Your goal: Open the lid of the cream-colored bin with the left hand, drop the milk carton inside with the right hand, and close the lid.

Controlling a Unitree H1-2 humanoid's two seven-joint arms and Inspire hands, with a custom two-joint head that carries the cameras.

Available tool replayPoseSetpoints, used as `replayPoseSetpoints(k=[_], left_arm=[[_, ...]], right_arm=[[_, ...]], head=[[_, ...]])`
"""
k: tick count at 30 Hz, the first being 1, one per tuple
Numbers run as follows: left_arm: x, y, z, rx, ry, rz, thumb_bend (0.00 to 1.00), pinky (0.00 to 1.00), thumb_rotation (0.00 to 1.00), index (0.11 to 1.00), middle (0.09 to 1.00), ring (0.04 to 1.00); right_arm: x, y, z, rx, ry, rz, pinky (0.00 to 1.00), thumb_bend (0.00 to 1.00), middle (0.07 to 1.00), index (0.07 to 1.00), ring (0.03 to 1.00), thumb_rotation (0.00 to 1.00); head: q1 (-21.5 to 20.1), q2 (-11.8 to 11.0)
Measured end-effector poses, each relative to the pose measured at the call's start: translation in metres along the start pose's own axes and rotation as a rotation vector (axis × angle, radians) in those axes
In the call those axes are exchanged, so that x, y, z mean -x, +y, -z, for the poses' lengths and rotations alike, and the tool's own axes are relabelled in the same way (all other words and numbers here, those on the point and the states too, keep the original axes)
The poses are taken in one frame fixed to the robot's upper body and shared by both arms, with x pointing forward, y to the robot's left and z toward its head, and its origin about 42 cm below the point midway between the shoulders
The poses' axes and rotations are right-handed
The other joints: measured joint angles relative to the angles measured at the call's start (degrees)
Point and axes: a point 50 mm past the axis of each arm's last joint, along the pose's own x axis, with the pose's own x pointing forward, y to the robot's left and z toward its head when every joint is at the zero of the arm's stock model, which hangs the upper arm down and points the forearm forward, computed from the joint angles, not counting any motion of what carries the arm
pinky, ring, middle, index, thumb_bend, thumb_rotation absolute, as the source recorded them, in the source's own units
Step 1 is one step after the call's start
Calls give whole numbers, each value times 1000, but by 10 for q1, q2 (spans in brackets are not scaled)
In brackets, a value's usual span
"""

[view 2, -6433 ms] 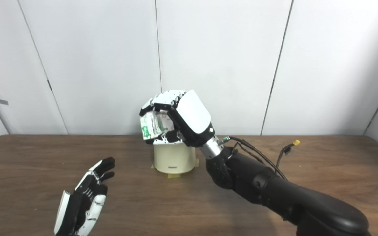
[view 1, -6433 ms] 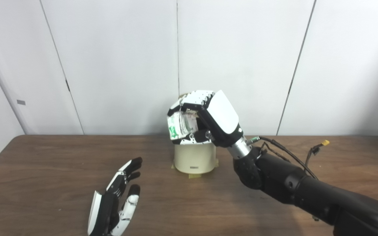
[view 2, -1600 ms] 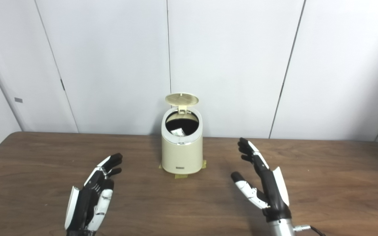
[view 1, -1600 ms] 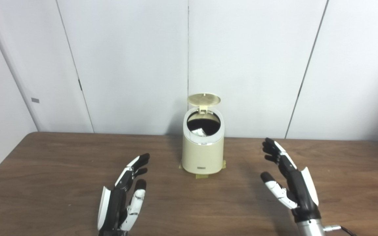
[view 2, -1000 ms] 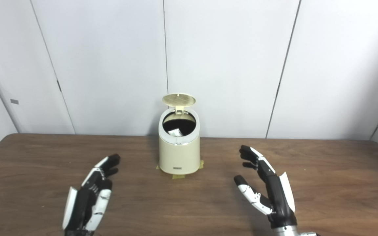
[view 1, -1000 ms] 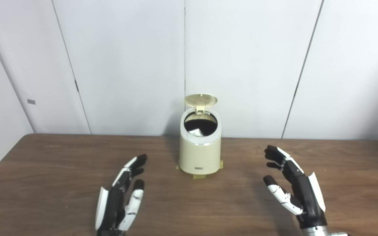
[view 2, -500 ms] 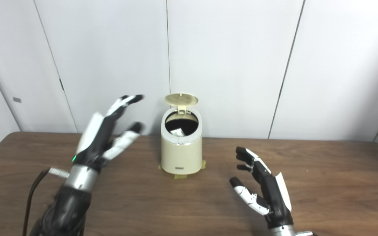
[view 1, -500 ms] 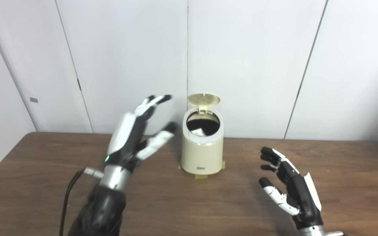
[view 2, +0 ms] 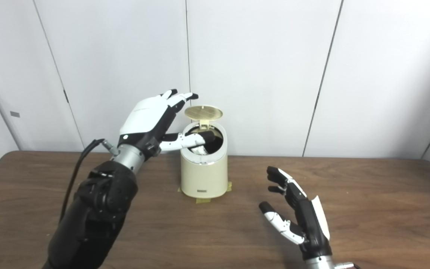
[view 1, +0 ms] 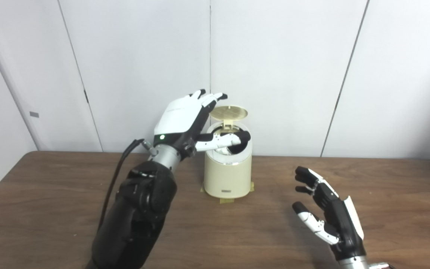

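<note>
Looks like a robot test lab or staged demo room, not a home. Plain white wall panels (view 1: 274, 67) with thin vertical seams run behind everything. One brown wood-grain worktop (view 1: 50, 209) stands right against them. A single small cream bin (view 1: 228, 175) sits on it, fixed with strips of tape (view 1: 225, 200) at its base. A bare black cable (view 1: 116, 179) hangs off the robot's left arm. A small grey tag (view 1: 34, 114) is on the wall at left.

The robot's raised white-backed left hand (view 1: 185, 119) spreads its fingers, thumb extended sideways; the black-and-white right hand (view 1: 330, 216) hovers low, open, palm facing inward.
</note>
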Motion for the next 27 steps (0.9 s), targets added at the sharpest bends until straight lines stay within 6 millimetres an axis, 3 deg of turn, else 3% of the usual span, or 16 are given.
replayPoseSetpoints(k=[11, 16, 27], left_arm=[[-27, -11, -17, -18, 55, 45, 986, 1000, 985, 869, 889, 995], [-38, -12, -22, 3, 79, 66, 989, 1000, 989, 871, 922, 996], [-44, -3, -29, 18, 103, 68, 988, 1000, 968, 873, 942, 1000]], right_arm=[[0, 0, 0, 4, -2, -10, 742, 333, 838, 826, 818, 473], [0, 1, 0, 13, -4, -14, 739, 340, 833, 823, 813, 471], [0, 0, 0, -1, -5, -4, 750, 360, 837, 821, 823, 441]], head=[[-1, 0], [-4, -2], [-4, -2]])
